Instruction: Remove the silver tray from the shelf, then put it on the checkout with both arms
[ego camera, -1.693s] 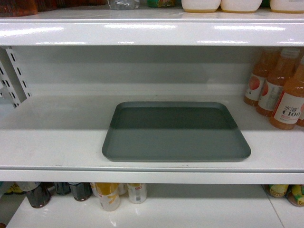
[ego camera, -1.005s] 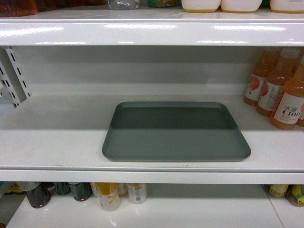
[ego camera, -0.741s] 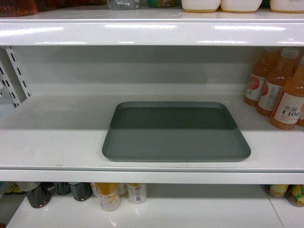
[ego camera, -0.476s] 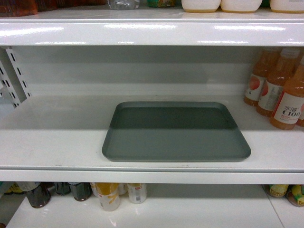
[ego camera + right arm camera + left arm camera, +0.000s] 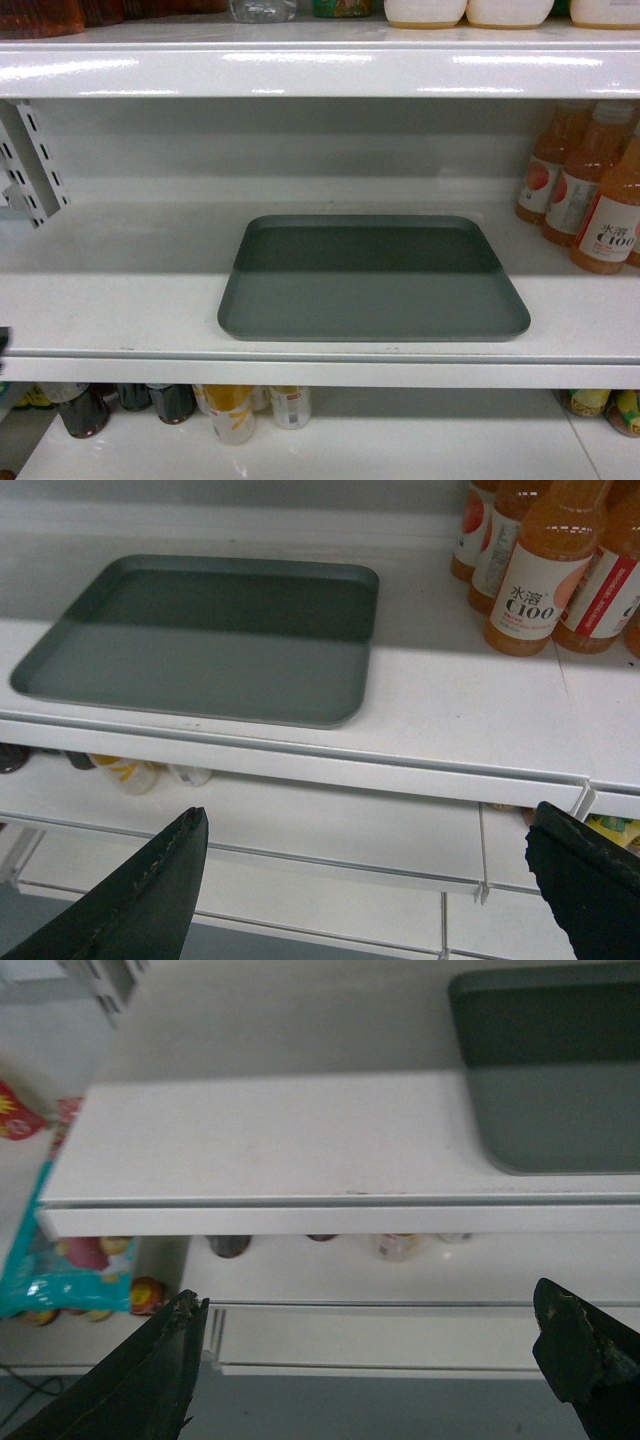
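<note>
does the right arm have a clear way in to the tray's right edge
Probably yes: the right gripper is open below the shelf front, and the bottles stand apart from the tray.

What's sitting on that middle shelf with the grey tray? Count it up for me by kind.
Silver tray: 1
Orange drink bottles: 4 in plain sight; more may be cut off at the picture's edge
Total: at least 5

The left gripper [image 5: 385,1360] hung with its jaws spread wide, holding nothing; the right gripper [image 5: 375,880] likewise gaped wide, empty.
</note>
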You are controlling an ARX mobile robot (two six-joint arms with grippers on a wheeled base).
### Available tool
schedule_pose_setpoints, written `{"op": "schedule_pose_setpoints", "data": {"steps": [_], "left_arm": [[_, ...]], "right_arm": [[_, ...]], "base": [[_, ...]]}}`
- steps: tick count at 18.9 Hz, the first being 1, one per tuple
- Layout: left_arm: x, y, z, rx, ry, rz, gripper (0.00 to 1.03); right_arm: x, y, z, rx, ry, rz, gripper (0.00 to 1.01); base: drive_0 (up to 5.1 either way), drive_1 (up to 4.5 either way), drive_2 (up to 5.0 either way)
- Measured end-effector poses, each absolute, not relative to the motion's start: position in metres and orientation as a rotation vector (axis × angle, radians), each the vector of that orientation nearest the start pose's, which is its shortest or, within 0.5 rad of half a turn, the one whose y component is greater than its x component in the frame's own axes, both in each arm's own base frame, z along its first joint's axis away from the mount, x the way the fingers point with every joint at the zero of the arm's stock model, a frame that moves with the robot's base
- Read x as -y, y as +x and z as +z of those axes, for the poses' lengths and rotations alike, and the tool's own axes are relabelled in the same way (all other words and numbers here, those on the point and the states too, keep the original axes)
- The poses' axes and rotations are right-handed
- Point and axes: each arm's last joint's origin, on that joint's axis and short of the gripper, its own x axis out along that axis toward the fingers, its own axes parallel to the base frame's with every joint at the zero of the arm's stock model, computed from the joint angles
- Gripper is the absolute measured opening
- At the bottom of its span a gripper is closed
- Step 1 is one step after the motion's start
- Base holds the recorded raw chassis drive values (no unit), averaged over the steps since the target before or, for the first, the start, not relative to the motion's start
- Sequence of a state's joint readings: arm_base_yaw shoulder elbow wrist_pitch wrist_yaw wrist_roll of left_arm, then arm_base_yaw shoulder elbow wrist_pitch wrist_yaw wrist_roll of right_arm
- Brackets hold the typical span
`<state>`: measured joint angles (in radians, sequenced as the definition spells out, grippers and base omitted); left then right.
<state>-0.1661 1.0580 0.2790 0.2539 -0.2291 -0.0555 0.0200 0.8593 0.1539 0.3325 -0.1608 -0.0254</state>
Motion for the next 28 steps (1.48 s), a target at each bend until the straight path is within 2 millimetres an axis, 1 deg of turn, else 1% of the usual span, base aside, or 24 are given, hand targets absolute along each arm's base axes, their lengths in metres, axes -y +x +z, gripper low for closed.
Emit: {"op": "schedule_pose_setpoints", "data": {"steps": [2, 5, 7, 9, 12, 14, 16, 20, 21, 22, 23, 24, 25, 28], "left_arm": [[0.041, 0.23, 0.142, -0.599, 0.032, -0.003, 0.98], [0.062, 0.273, 0.117, -0.714, 0.009, -0.056, 0.98], [0.073, 0.303, 0.104, -0.739, -0.001, -0.055, 0.98], [0.082, 0.327, 0.093, -0.758, -0.006, -0.058, 0.98], [0.09, 0.356, 0.082, -0.771, -0.023, -0.047, 0.98], [0.091, 0.372, 0.077, -0.781, -0.026, -0.025, 0.98], [0.091, 0.384, 0.073, -0.791, -0.036, -0.01, 0.98], [0.09, 0.402, 0.065, -0.827, -0.034, 0.01, 0.98], [0.091, 0.405, 0.058, -0.851, -0.028, 0.011, 0.98], [0.094, 0.408, 0.05, -0.883, -0.013, 0.019, 0.98], [0.098, 0.413, 0.048, -0.897, -0.009, 0.019, 0.98], [0.099, 0.415, 0.047, -0.902, -0.008, 0.02, 0.98], [0.099, 0.416, 0.047, -0.906, -0.011, 0.021, 0.97], [0.1, 0.418, 0.046, -0.91, -0.034, 0.027, 0.79]], "right_arm": [[-0.012, 0.2, 0.145, -0.435, 0.003, 0.184, 0.98], [-0.021, 0.247, 0.125, -0.533, 0.024, 0.185, 0.98], [-0.027, 0.278, 0.11, -0.594, 0.038, 0.175, 0.98], [-0.031, 0.31, 0.101, -0.614, 0.051, 0.15, 0.98], [-0.033, 0.349, 0.086, -0.64, 0.052, 0.101, 0.98], [-0.034, 0.369, 0.075, -0.666, 0.048, 0.065, 0.98], [-0.035, 0.388, 0.066, -0.681, 0.043, 0.048, 0.98], [-0.039, 0.417, 0.054, -0.71, 0.033, 0.033, 0.98], [-0.044, 0.424, 0.05, -0.734, 0.029, 0.033, 0.98], [-0.057, 0.433, 0.045, -0.769, 0.024, 0.051, 0.98], [-0.066, 0.441, 0.041, -0.812, 0.023, 0.04, 0.98], [-0.067, 0.444, 0.041, -0.818, 0.021, 0.029, 0.96], [-0.068, 0.447, 0.042, -0.808, 0.014, 0.018, 0.87], [-0.069, 0.451, 0.041, -0.823, 0.007, 0.006, 0.67]], "base": [[0.0, 0.0, 0.0], [0.0, 0.0, 0.0], [0.0, 0.0, 0.0], [0.0, 0.0, 0.0], [0.0, 0.0, 0.0], [0.0, 0.0, 0.0], [0.0, 0.0, 0.0], [0.0, 0.0, 0.0], [0.0, 0.0, 0.0], [0.0, 0.0, 0.0], [0.0, 0.0, 0.0], [0.0, 0.0, 0.0], [0.0, 0.0, 0.0], [0.0, 0.0, 0.0]]}}
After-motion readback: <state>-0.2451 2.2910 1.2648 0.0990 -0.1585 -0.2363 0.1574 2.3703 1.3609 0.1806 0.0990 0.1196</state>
